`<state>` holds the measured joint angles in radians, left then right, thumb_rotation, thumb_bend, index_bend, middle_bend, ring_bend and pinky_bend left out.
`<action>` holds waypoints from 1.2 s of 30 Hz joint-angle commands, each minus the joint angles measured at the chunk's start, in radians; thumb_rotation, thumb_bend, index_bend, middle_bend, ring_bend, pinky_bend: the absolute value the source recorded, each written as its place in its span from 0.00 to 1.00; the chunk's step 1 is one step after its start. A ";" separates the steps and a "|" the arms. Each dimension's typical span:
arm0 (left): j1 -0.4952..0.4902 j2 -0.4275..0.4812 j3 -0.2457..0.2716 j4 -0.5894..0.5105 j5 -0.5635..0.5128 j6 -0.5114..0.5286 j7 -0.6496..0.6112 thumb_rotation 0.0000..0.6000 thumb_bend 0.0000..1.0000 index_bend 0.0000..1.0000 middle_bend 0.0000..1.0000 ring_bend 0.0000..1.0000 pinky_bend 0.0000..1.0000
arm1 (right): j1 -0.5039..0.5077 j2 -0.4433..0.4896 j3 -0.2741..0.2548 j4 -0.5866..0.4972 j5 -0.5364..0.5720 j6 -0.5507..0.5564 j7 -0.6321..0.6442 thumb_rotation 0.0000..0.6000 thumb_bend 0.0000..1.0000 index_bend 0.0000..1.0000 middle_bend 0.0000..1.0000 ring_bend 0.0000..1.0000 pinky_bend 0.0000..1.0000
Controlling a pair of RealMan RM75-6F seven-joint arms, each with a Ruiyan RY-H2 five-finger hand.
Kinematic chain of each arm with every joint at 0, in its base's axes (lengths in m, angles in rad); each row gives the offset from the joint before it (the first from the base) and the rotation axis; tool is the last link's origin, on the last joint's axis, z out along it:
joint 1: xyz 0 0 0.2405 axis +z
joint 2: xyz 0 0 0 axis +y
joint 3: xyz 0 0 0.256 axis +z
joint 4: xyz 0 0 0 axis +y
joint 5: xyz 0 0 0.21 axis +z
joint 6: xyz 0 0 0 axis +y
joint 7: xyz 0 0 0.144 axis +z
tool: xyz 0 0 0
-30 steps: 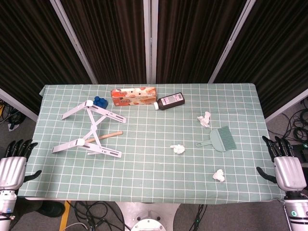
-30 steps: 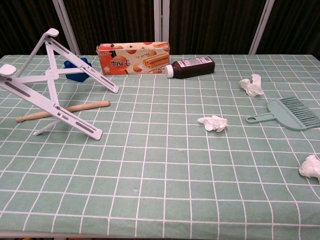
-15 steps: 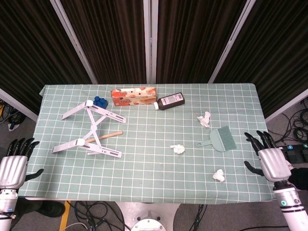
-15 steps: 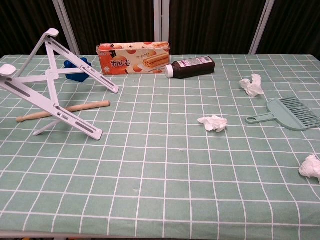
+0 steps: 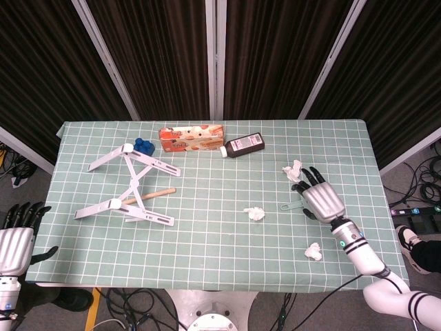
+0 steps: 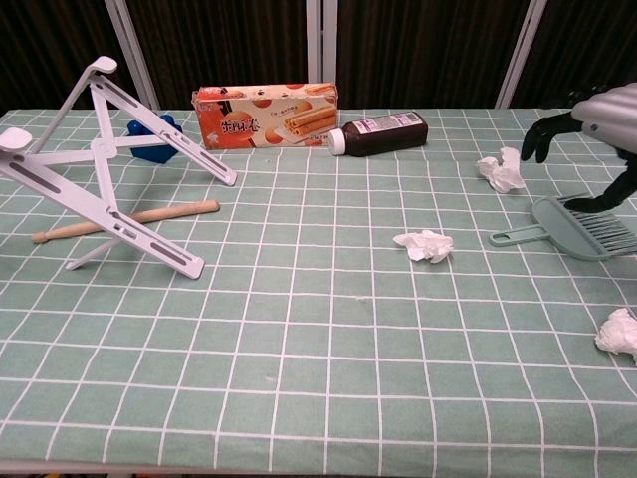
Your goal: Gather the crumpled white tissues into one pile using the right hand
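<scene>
Three crumpled white tissues lie apart on the green checked cloth: a far one [image 5: 292,171] [image 6: 501,170], a middle one [image 5: 254,213] [image 6: 423,245], and a near one [image 5: 313,251] [image 6: 618,332] by the front right. My right hand [image 5: 318,196] [image 6: 595,124] hovers open, palm down, over the green dustpan brush, its fingertips just short of the far tissue. It holds nothing. My left hand [image 5: 16,241] hangs open off the table's left front corner.
A green brush [image 6: 577,225] lies under my right hand. A white folding stand [image 5: 131,186], a wooden stick [image 5: 148,196], a blue object [image 5: 143,145], a biscuit box [image 5: 191,138] and a dark bottle [image 5: 243,145] occupy the left and back.
My right hand has swung in from beyond the table's right edge to above the brush, close to the far tissue. The tissues have not moved. The left hand stayed in place.
</scene>
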<state>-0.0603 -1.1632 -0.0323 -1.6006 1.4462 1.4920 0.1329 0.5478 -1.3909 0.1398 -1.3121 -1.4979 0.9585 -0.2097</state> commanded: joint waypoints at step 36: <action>-0.003 -0.025 -0.002 0.039 -0.004 -0.021 -0.041 1.00 0.00 0.17 0.11 0.07 0.07 | 0.088 -0.296 -0.110 0.442 -0.026 -0.033 0.083 1.00 0.32 0.52 0.44 0.14 0.08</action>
<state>-0.0633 -1.1888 -0.0346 -1.5619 1.4420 1.4711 0.0926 0.6356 -1.6868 0.0302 -0.8713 -1.5241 0.9243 -0.1276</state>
